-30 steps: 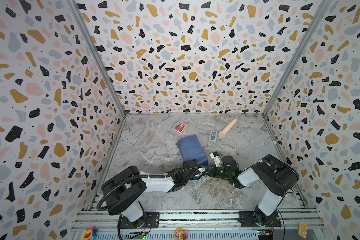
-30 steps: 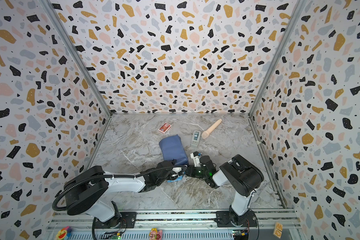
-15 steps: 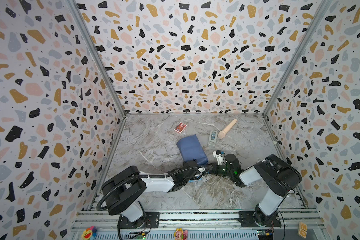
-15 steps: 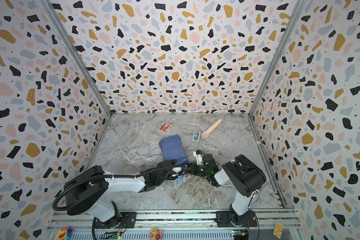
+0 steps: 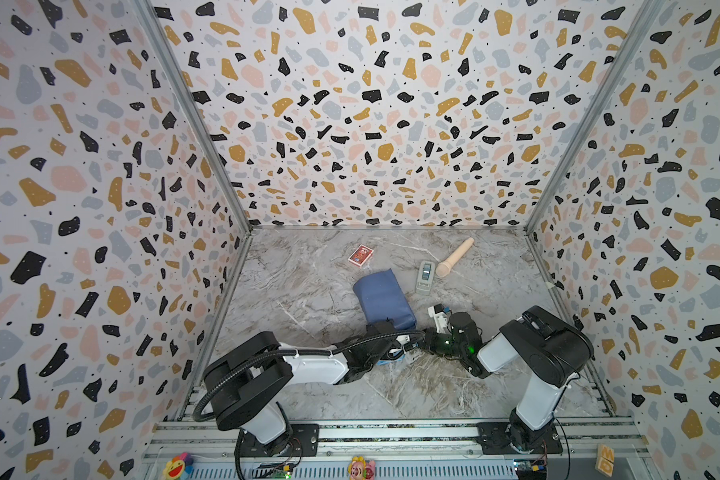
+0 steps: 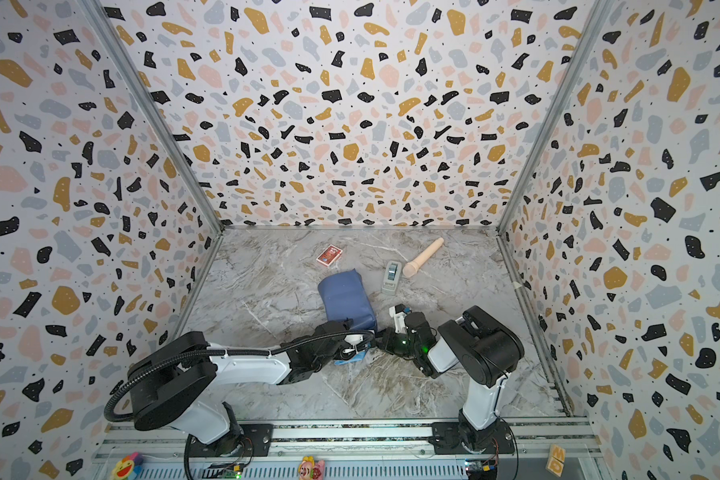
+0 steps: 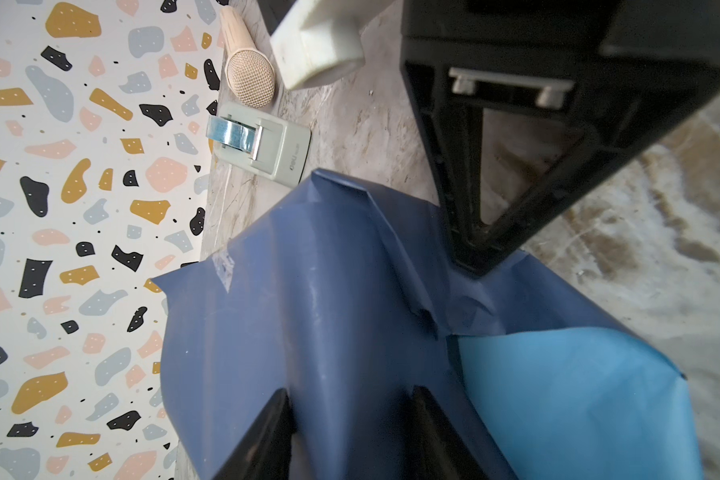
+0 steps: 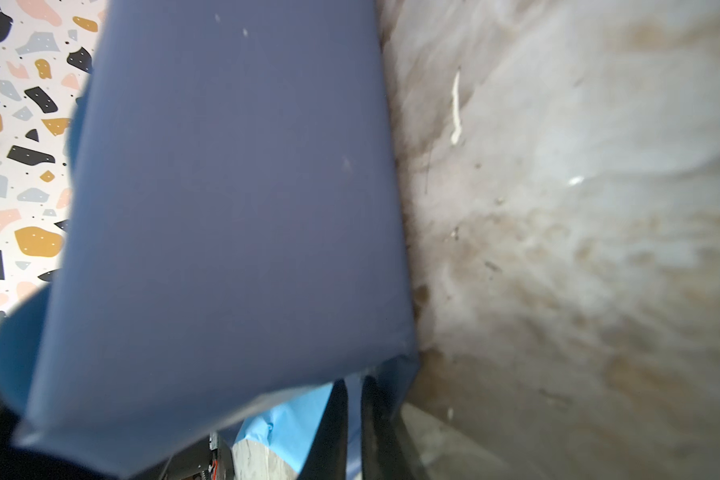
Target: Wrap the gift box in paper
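In both top views: one dull blue bundle of paper (image 5: 382, 297) lying on the marbled table (image 5: 308, 286), folded round the gift box and hiding it completely. Two arms, two grippers, both at the near end of the paper. Left gripper (image 5: 385, 328) right against that end, right gripper (image 5: 425, 334) just beside the near right corner. Cannot tell the jaws of either from up here. Three loose things beyond the paper, none touching it: one red card pack (image 5: 360, 254) past the far end, one grey tape dispenser (image 5: 425, 276) near the far right side, one beige microphone (image 5: 454, 257) farther out the same way, its head just beside the dispenser.

Left wrist view: two black fingers (image 7: 267, 436) of the left gripper, one on each side of a ridge of paper (image 7: 329, 316), set half apart and clamped on it. One scrap of clear tape (image 7: 224, 269) stuck on the paper. One lighter blue flap beside the darker folds. Tip of the right gripper (image 7: 470, 262) down on a crumpled fold, touching it. Tape dispenser (image 7: 262, 145) and microphone (image 7: 250, 79) beyond the paper.

Right wrist view: paper (image 8: 225, 208) close up and blurred, bare table (image 8: 558, 208) alongside. Two dark fingers (image 8: 337, 428) at the paper's corner, nearly together, with a sliver of lighter blue paper in the thin gap between them.
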Robot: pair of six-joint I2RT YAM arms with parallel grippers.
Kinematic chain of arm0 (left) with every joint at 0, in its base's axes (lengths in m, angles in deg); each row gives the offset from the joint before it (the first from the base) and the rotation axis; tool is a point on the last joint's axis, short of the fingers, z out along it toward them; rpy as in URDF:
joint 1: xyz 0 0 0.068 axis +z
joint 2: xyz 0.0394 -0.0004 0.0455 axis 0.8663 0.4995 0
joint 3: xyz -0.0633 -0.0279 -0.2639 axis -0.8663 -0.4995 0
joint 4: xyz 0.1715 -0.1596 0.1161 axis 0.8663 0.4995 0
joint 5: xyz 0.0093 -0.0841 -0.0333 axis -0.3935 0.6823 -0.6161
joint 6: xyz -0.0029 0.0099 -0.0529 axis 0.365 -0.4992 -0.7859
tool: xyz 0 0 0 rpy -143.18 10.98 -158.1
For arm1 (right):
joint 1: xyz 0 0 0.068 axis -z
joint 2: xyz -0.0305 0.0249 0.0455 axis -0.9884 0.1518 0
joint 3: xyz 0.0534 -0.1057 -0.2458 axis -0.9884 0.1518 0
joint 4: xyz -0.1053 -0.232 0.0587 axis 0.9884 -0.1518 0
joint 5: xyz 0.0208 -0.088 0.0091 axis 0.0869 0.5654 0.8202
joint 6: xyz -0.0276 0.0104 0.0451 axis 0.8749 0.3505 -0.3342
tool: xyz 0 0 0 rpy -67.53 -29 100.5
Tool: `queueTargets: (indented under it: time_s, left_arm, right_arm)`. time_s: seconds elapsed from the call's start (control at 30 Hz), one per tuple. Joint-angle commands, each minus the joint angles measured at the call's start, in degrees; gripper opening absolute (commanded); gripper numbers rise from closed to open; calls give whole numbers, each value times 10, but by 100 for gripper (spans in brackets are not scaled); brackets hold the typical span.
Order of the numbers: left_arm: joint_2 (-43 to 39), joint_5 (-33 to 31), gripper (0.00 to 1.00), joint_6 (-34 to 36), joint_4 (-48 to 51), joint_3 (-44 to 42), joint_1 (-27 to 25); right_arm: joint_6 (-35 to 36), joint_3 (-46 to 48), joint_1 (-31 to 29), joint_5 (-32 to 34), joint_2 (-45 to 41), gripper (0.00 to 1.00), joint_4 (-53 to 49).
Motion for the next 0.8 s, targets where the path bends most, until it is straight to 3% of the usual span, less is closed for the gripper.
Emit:
queueTargets:
  time_s: [0.0,0.5,0.77]
  left_arm:
    - [18,14,46,-11,52,-2,2]
    - [14,14,46,-13,53,-2,2]
    - [15,14,45,-13,53,-2,2]
  right_arm:
    - [-30,22,-17,18,6,10,-19]
    - [-70,30,-65,70,-43,6,-88]
    - [-41,-6,-56,8,-72,10,-69]
